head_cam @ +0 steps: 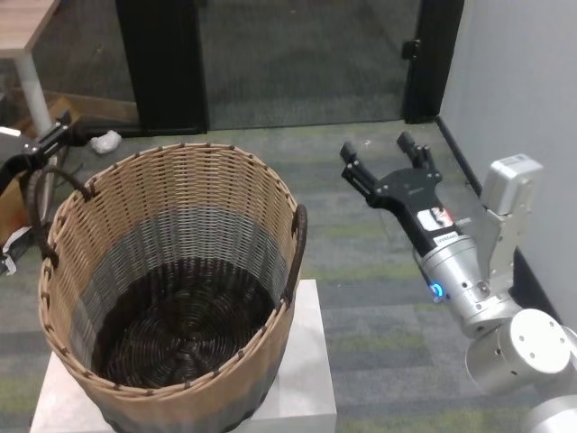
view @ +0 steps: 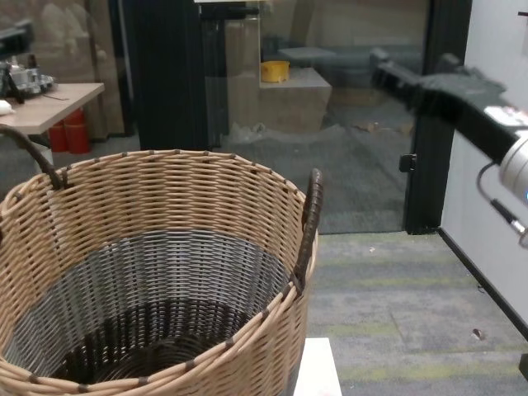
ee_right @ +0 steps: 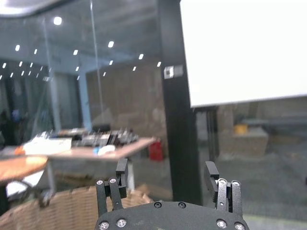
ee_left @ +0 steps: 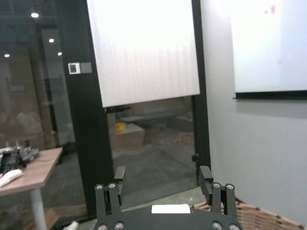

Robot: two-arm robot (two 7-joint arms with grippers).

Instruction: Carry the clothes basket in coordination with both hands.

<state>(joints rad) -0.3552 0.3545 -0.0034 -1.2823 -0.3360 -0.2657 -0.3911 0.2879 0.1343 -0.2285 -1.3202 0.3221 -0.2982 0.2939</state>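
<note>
A: Position of the clothes basket (head_cam: 171,280)?

B: Sitting upright on a pale block-like surface (head_cam: 306,379), left of centre in the head view. Tan band at the rim, grey below, dark brown at the bottom. Nothing visible inside. One dark loop handle (head_cam: 296,248) on its right side, another (head_cam: 36,194) at the far left rim.

A: Right end effector?

B: Right end effector (head_cam: 382,152) held up in the air, to the right of the basket and well apart from it. Fingers spread wide, nothing between them. Not touching the right handle. In the right wrist view, both fingertips (ee_right: 122,168) stand apart with only the room behind; basket rim shows low in that picture.

A: Left end effector?

B: Barely seen from the head camera: a black piece at the far left edge, near the left handle; contact cannot be told. The left wrist view shows the left end effector (ee_left: 162,176) with fingers apart, holding nothing, a bit of wicker rim (ee_left: 254,213) just beyond one finger.

A: Surroundings?

B: Grey-green carpet floor (head_cam: 361,271), glass door with black frame (head_cam: 162,63) behind, grey wall (head_cam: 514,81) on the right.
</note>
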